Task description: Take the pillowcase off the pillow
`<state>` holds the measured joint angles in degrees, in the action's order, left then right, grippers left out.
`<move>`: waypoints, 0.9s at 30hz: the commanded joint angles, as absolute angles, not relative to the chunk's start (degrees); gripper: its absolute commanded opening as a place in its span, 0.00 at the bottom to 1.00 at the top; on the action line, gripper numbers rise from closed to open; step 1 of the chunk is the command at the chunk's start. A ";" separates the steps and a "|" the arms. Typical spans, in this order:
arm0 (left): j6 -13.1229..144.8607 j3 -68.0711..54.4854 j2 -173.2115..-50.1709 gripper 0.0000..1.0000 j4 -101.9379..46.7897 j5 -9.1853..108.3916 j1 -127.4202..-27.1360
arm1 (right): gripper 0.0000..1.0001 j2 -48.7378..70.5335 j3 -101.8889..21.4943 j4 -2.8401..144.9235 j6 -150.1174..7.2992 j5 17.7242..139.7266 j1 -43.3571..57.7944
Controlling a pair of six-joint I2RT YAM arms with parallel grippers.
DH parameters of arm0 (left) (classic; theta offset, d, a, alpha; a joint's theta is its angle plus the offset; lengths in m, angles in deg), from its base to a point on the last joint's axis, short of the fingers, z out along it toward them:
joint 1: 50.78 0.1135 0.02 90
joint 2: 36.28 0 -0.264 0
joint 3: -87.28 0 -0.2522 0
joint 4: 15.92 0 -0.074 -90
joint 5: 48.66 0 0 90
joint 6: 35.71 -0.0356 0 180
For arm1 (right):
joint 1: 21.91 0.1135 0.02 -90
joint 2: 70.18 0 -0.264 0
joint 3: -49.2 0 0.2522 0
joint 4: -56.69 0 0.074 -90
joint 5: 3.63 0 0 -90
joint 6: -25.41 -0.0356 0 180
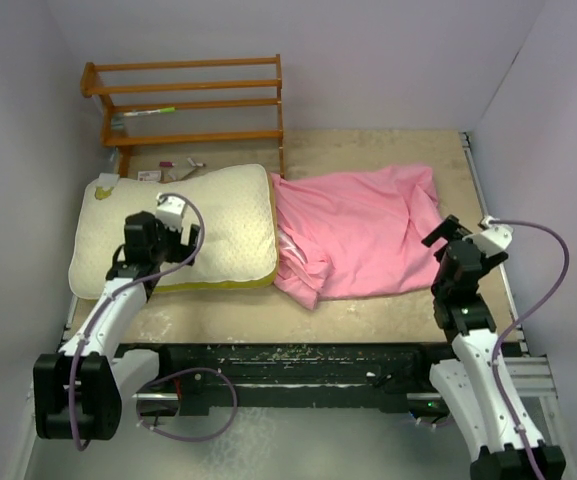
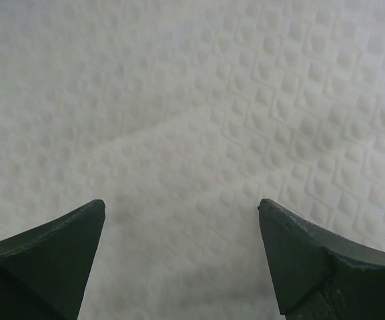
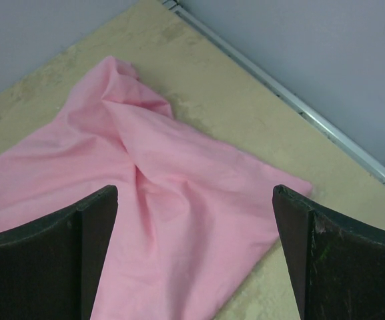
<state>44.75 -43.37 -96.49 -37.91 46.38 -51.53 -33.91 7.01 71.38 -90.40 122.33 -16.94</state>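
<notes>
while the pillowcase (image 1: 358, 235) lies rumpled on the worktop (image 1: 368, 310) against the right end of the bare pillow (image 1: 233, 215), the left tool (image 2: 181, 208) hangs open low over that cushion, likely drawing back, and the right tool (image 3: 193, 193) gapes empty above the pink corner.

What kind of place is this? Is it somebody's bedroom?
Probably not; it looks like a robot testing booth. The left arm and right arm are bolted to a worn table boxed in by plain walls, and the pillow and pillowcase lie on that table.
</notes>
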 commanded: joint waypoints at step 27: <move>46.59 -66.38 -81.53 1.00 -14.91 57.86 -51.31 | 1.00 -37.33 24.84 49.60 -74.79 116.82 -16.80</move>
